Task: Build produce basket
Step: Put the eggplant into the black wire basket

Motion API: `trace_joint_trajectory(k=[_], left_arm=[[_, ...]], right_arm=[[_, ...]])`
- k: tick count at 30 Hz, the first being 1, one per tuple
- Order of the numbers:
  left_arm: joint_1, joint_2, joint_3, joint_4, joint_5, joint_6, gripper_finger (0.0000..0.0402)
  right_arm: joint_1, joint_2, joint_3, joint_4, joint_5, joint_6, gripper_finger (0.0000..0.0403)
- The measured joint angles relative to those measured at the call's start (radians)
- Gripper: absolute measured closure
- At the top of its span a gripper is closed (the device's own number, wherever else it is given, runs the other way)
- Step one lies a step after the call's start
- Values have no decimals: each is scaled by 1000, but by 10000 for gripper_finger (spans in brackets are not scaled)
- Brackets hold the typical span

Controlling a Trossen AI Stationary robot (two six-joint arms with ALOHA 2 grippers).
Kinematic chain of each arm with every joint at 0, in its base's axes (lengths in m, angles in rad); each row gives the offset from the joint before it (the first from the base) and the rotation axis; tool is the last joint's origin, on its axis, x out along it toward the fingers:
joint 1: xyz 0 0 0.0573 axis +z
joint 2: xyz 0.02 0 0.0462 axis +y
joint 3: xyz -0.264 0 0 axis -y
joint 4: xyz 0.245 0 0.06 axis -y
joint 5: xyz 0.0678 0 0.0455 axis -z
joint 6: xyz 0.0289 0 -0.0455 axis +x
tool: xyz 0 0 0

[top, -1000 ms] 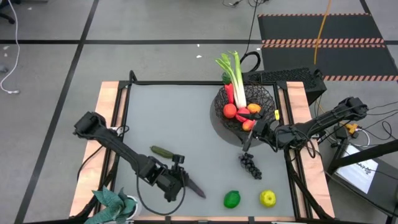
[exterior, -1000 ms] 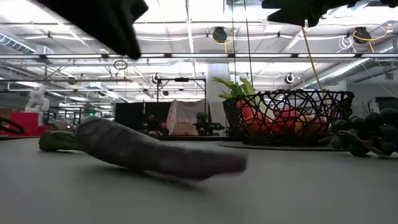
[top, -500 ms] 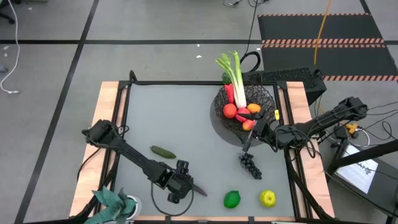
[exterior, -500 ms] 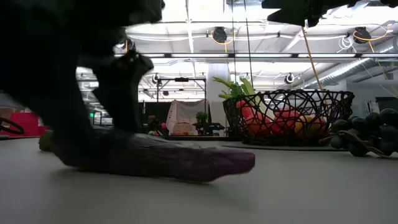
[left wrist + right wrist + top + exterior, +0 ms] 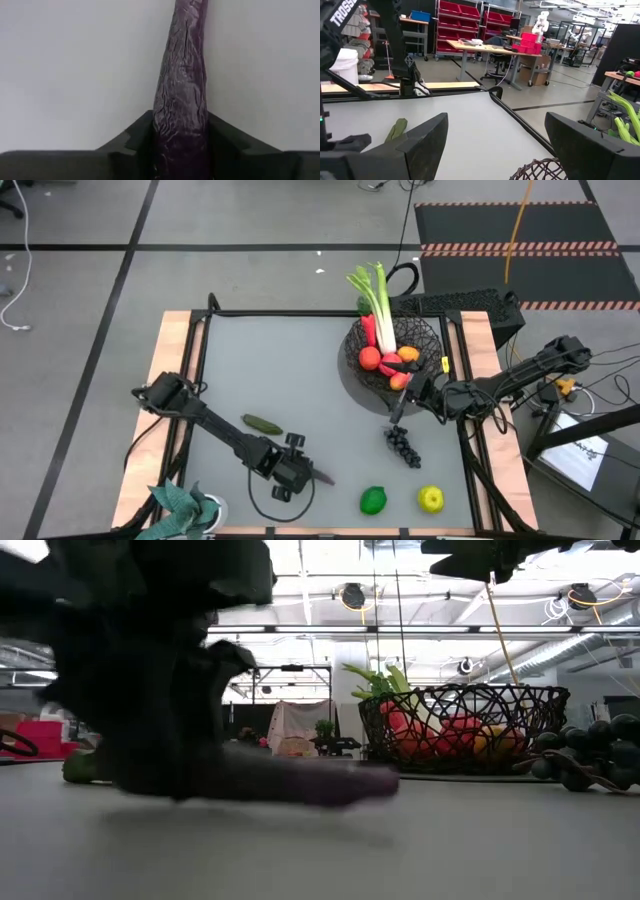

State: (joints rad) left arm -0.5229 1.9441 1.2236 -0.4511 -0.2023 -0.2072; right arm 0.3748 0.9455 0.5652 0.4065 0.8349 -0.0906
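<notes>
My left gripper [image 5: 298, 473] is down at the table's near middle, shut on a dark purple eggplant [image 5: 182, 90] whose thin end [image 5: 324, 478] points right. A green cucumber [image 5: 262, 423] lies just beyond it. The black wire basket [image 5: 352, 355] at the far right holds a leek [image 5: 378, 300] and red and orange fruits. Dark grapes [image 5: 402, 443], a green fruit [image 5: 373, 500] and a yellow fruit [image 5: 431, 499] lie on the table. My right gripper [image 5: 405, 402] hangs open beside the basket, holding nothing. My left gripper pinches the eggplant's thicker part [image 5: 180, 137] between its two fingers [image 5: 134, 139], one on each long side. The fingers come slanting down from the table's left and lie across it. The eggplant sits about level, its thin end [image 5: 375, 782] raised above its shadow.
A teal leafy plant [image 5: 185, 510] stands at the near left corner. Wooden rails [image 5: 175, 360] border the grey table top on the left and right. Open table lies between the cucumber and the basket.
My left gripper has come down onto the eggplant, and taken hold of it. The eggplant, which lay tilted with its thin end on the table, now sits level with that end raised.
</notes>
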Motion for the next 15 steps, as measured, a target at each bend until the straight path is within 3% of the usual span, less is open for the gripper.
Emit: trace_joint_trajectory(k=[7,12,15], left_arm=[[-3,-158,2,-2,-36,62,271],[-6,-306,2,1,-173,147,232],[-8,-383,2,1,-255,200,230]], right_arm=[[0,0,0,0,0,-2,78],[0,0,0,0,0,-3,78],[0,0,0,-6,0,-3,78]])
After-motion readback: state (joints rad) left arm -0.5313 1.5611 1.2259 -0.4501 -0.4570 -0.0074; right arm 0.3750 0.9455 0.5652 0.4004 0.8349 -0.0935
